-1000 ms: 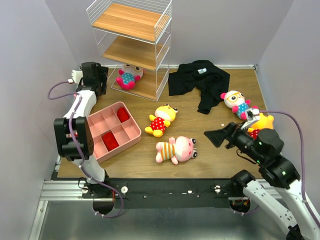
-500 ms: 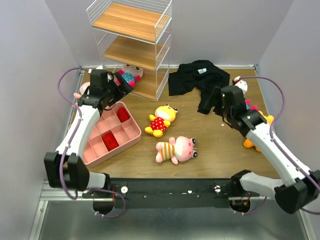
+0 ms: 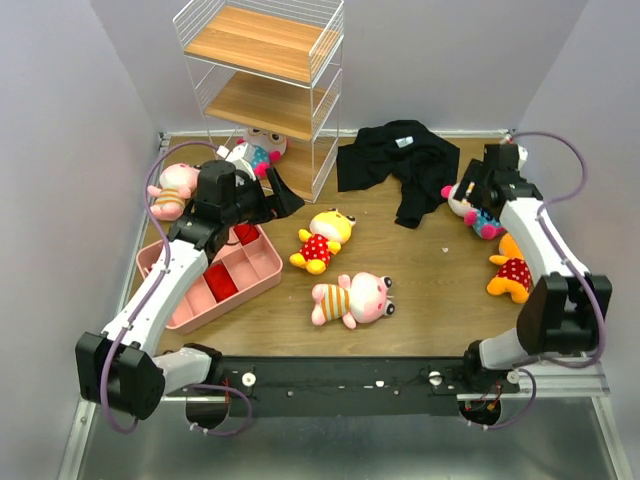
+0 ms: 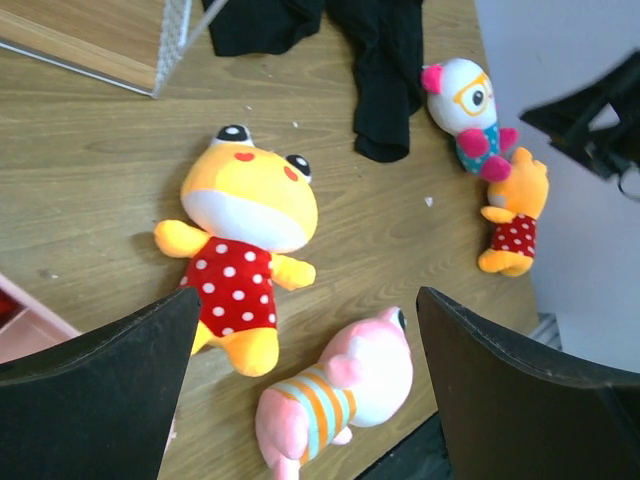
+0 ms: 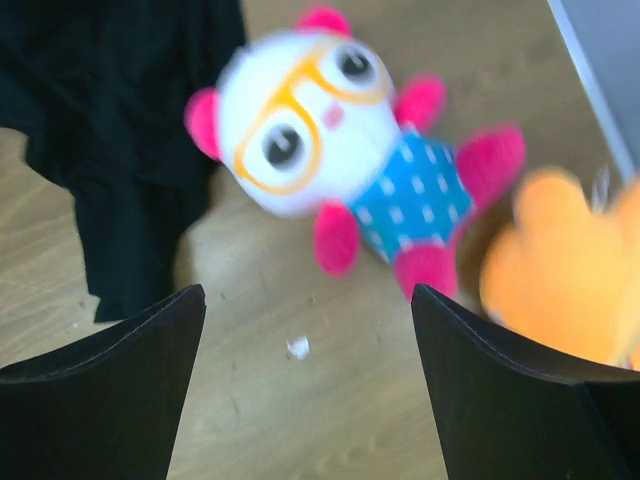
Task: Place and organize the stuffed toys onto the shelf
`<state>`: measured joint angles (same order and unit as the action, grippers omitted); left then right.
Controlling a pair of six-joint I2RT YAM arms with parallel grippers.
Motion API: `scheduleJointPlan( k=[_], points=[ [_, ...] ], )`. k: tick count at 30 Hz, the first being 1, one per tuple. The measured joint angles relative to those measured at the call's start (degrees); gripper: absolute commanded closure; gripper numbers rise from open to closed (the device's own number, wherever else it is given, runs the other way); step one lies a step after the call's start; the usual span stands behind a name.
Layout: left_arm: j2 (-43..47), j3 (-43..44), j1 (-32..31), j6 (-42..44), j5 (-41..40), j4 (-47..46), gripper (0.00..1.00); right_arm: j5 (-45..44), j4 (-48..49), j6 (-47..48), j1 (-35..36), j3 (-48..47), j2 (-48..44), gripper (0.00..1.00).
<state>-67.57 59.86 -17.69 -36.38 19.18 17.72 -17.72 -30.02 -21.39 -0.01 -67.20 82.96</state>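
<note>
Presently approach stage: right gripper (image 5: 302,295), fingers (image 5: 100,400) apart, hangs over the glasses doll (image 5: 320,150) lying ahead between them; left gripper (image 4: 305,300) likewise spread. Next move probably: descend, clamp.

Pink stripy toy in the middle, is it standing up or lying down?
Lying down. The pink striped toy is flat on the table, head pointing right.

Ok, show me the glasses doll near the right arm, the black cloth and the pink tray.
glasses doll (image 5: 300,130), right wrist view, on its white face.
black cloth (image 3: 395,150), top external view, on the middle of the heap.
pink tray (image 3: 250,265), top external view, on a bare compartment floor.
</note>
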Motion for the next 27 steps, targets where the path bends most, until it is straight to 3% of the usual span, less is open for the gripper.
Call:
scheduleJointPlan(
  k=[5, 10, 17, 20, 23, 24, 26, 27],
  points=[
    [-0.2, -1.7, 0.0, -1.4, 3.4, -2.3, 0.01, 4.2, 0.1, 14.1, -1.1, -11.6, 10.9, 0.12],
    [-0.5, -1.7, 0.0, -1.4, 4.2, -3.0, 0.01, 8.3, -0.3, 24.8, -4.3, -15.3, 17.6, 0.1],
    [-0.7, -1.7, 0.5, -1.4, 5.0, -3.4, 0.01, 12.5, -3.1, 31.2, -7.6, -21.6, 26.7, 0.11],
    [-0.7, -1.8, 1.0, -1.6, 5.1, -4.0, 0.02, 13.9, -4.3, 32.0, -8.2, -24.8, 31.1, 0.17],
    [-0.8, -1.8, 1.6, -1.9, 5.1, -4.0, 0.02, 16.5, -5.3, 32.1, -8.3, -26.7, 33.2, 0.42],
    [-0.8, -1.9, 1.8, -2.1, 5.2, -4.2, 0.02, 17.2, -5.7, 32.2, -8.3, -26.9, 33.2, 0.59],
    [-0.8, -2.0, 2.0, -2.3, 5.2, -4.4, 0.02, 19.0, -6.1, 32.1, -8.3, -27.1, 33.1, 0.71],
    [-0.8, -2.1, 2.0, -2.4, 5.2, -4.5, 0.02, 19.5, -6.1, 31.6, -8.3, -27.2, 32.9, 0.81]
  ],
)
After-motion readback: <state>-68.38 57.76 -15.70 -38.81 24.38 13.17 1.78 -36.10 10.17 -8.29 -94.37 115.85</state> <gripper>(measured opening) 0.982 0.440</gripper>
